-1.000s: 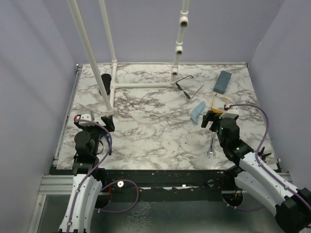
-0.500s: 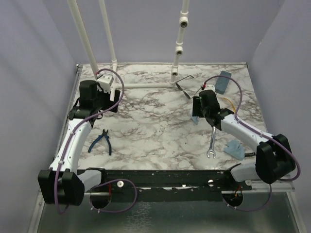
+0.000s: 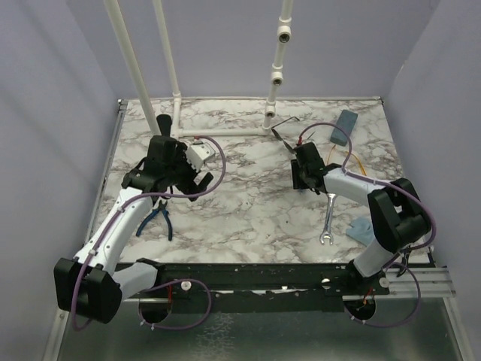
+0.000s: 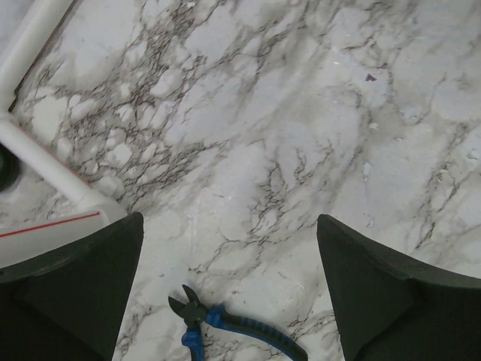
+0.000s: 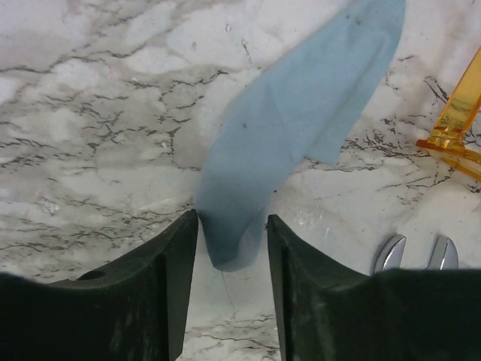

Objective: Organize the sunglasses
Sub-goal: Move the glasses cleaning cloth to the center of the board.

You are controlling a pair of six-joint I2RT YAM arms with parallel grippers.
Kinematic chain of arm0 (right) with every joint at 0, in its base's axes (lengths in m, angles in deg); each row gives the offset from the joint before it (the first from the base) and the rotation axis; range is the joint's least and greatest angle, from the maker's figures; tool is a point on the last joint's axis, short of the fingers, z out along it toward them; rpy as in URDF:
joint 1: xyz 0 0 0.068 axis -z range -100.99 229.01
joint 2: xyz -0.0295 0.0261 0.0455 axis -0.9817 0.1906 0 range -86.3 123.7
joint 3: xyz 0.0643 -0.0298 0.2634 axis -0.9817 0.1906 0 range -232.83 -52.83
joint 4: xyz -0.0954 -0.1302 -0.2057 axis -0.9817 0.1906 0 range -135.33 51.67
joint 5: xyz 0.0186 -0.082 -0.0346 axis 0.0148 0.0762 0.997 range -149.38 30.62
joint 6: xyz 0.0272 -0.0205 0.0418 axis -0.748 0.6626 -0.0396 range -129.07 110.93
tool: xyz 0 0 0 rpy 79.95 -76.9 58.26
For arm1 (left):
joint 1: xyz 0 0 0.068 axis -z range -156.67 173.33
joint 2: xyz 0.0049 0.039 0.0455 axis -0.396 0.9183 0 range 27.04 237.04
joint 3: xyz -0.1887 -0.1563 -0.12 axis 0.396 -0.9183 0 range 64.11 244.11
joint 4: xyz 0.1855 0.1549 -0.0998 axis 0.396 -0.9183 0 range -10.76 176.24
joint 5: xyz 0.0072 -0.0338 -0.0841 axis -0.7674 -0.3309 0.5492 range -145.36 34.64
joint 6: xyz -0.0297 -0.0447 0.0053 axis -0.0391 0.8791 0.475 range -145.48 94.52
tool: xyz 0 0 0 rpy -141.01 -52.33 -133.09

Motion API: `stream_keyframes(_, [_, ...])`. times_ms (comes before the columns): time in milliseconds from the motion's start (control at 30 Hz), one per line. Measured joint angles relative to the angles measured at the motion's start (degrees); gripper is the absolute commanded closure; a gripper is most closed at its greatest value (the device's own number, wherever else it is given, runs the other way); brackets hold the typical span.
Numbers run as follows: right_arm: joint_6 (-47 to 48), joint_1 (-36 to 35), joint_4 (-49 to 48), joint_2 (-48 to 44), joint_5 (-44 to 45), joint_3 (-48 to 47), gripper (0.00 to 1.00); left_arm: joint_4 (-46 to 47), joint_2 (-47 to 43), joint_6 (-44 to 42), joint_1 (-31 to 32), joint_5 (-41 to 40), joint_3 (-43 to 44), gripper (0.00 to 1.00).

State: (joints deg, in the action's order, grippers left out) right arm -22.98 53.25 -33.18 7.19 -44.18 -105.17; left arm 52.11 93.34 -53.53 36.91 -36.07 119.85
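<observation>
The wire-frame sunglasses (image 3: 289, 132) lie at the back of the table beside the white pipe base. The yellow-orange sunglasses (image 3: 355, 161) lie to their right; one orange arm (image 5: 455, 120) shows in the right wrist view. My right gripper (image 3: 303, 179) (image 5: 231, 226) is low over the marble, its jaws narrowed around the tip of a blue cloth (image 5: 301, 113), with a thin gap still on the right side. My left gripper (image 3: 197, 179) (image 4: 229, 222) hangs wide open over bare marble at centre left, holding nothing.
Blue-handled pliers (image 3: 159, 218) (image 4: 225, 335) lie under the left gripper. A wrench (image 3: 328, 222) and a second blue cloth (image 3: 362, 229) lie near right. A blue-grey case (image 3: 344, 126) sits back right, a black case (image 3: 163, 122) back left. White pipes (image 3: 218, 132) stand at the back.
The right gripper has come down and forward onto the blue cloth and its jaws have narrowed around it. The left arm has swung from the back left toward the centre, still open.
</observation>
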Motion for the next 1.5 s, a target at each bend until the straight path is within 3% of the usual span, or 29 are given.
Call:
stream_keyframes(133, [0.0, 0.0, -0.5, 2.8, 0.0, 0.0, 0.7, -0.5, -2.0, -2.7, 4.1, 2.6, -0.9, 0.04])
stream_keyframes(267, [0.2, 0.3, -1.1, 4.2, 0.1, -1.0, 0.99, -1.0, -0.3, -3.4, 4.5, 4.8, -1.6, 0.04])
stream_keyframes(467, [2.3, 0.3, 1.5, 4.2, -3.1, -2.1, 1.0, -1.6, 0.1, -4.5, 4.5, 8.6, -1.9, 0.04])
stream_keyframes(600, [6.6, 0.1, 5.3, 1.6, -17.3, -3.0, 1.0, -2.0, 0.0, -4.6, 4.5, 11.6, -1.3, 0.05])
stream_keyframes(833, [12.4, -4.1, 5.0, -8.4, -56.2, -2.0, 1.0, -1.9, 1.7, -4.4, 4.5, 16.3, 0.2, 0.06])
stream_keyframes(967, [10.3, -4.1, 0.8, -7.0, -67.7, 2.2, 0.99, -2.0, 2.4, -4.4, 4.5, 16.9, 0.2, 0.07])
stream_keyframes(1033, [8.7, -4.1, 0.8, -4.5, -68.3, 3.9, 0.96, -2.0, 2.4, -4.4, 4.5, 17.2, 0.2, 0.08])
stream_keyframes(1133, [5.0, -3.7, 1.0, 0.3, -67.4, 5.3, 0.73, -1.9, 2.4, -4.6, 4.5, 17.4, -0.2, 0.09])
stream_keyframes(1267, [-0.1, -1.4, 2.7, 1.5, -60.3, 6.3, 0.59, -1.9, 2.4, -4.6, 5.0, 17.4, -1.1, 0.09])
stream_keyframes(1367, [-3.4, -0.4, 5.7, -1.0, -48.5, 6.3, 0.48, -1.9, 2.4, -4.6, 6.2, 17.4, -1.6, 0.1])
stream_keyframes(1500, [-6.4, -0.3, 10.8, -9.8, -30.6, 6.2, 0.47, -1.8, 2.4, -4.6, 7.3, 17.4, -1.8, 0.1])
